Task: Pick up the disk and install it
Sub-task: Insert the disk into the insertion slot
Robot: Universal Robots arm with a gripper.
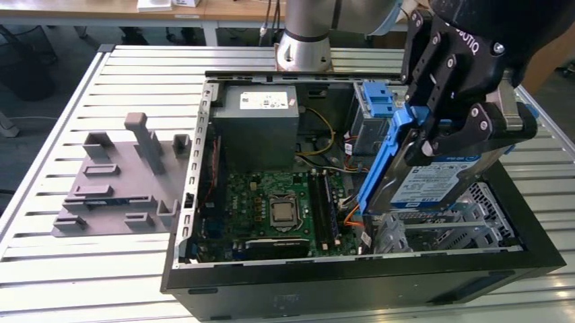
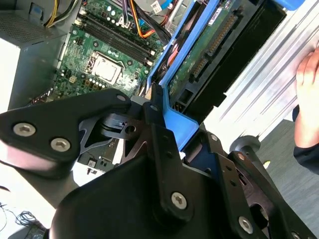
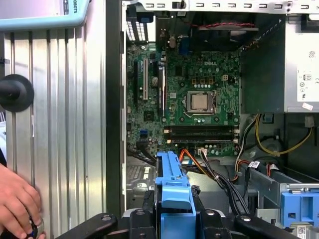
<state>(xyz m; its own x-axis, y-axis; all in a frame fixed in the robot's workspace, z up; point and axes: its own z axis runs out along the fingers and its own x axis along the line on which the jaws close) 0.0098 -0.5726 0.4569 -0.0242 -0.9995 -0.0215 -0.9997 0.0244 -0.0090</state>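
Disk (image 1: 429, 185) — tilted upright in gripper (image 1: 456, 142)

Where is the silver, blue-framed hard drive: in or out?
Out: the silver blue-framed hard drive hangs tilted above the black case, clamped in the black pincer.

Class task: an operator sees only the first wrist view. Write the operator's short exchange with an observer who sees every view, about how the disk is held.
Operator: Is the disk gripped?
Observer: Yes. In the exterior view the gripper is shut on the disk, which stands on edge.
Operator: Where is it?
Observer: Over the metal drive cage, at the exterior view's right of the open case.
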